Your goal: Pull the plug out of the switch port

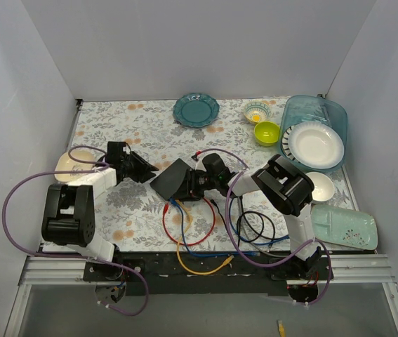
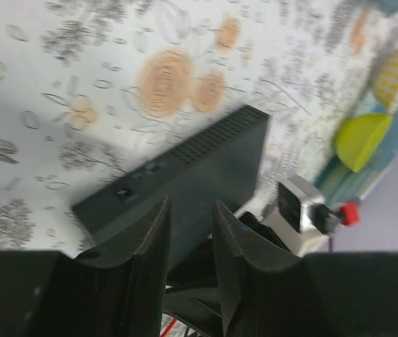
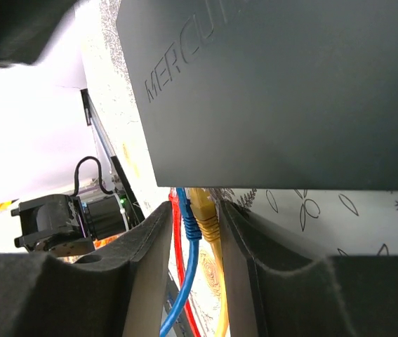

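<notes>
The switch, a flat black box [image 1: 176,179], lies mid-table; its lettered face fills the top of the right wrist view [image 3: 290,84]. A blue plug [image 3: 191,217] and a yellow plug [image 3: 210,219] sit in sockets on its near edge, with a red cable [image 3: 178,246] beside them. My right gripper [image 3: 196,207] is open, and both plugs show in the gap between its fingers, just short of the box edge. It is at the box's right side [image 1: 199,180]. My left gripper [image 2: 190,205] is open by a narrow gap at the box's left end [image 1: 149,173], with the box [image 2: 191,161] ahead.
Red, blue, yellow and black cable loops [image 1: 255,226] lie on the near table. A teal plate [image 1: 196,110], a patterned bowl [image 1: 257,111], a lime bowl [image 1: 267,132], a clear bin with a white plate [image 1: 339,119], a white bowl [image 1: 320,186] and a pale green tray [image 1: 342,226] stand at the back and right. A cream plate [image 1: 65,167] is at the left.
</notes>
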You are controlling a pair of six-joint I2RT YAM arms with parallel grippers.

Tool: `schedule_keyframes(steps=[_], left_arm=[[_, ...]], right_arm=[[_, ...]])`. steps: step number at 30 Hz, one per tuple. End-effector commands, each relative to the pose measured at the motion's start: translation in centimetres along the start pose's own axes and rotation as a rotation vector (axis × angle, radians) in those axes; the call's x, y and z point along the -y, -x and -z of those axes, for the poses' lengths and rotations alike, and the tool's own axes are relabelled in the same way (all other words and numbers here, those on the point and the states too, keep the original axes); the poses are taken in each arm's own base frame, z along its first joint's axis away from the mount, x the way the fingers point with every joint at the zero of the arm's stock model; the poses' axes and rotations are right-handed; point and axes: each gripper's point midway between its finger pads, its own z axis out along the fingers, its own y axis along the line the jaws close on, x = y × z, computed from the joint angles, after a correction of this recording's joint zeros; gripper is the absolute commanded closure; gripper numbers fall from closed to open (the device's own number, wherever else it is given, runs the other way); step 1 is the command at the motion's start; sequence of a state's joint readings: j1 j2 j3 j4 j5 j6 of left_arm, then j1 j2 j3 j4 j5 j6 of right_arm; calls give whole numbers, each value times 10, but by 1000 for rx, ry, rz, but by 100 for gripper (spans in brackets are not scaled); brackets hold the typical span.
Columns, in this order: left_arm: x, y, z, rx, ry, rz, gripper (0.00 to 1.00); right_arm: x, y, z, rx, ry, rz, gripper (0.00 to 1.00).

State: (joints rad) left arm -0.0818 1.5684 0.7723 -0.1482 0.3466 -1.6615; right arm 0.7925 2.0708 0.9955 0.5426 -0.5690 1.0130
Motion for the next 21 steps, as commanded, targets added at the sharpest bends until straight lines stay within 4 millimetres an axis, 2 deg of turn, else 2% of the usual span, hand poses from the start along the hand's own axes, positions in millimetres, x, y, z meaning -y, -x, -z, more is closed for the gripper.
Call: schedule_keyframes(steps=[1,4,11,17,21], left_arm=[[38,-20,23,-60,-176,-20,71],[31,-39,16,-130,-172,-49,72],[-8,-67,-1,-238,-92,-48,75],[-27,-75,-6,-259,-45,-33,75],[-29,-74,-8,-254,-36,-39,75]], right_arm=[[60,-38,3,-88,-180,-60,58],[63,-40,3,-95,-181,-60,59],[65,-41,1,-97,-190,-86,61],[62,-31,-4,-80,-178,-127,62],[59,-24,-8,-75,-185,-115,64]])
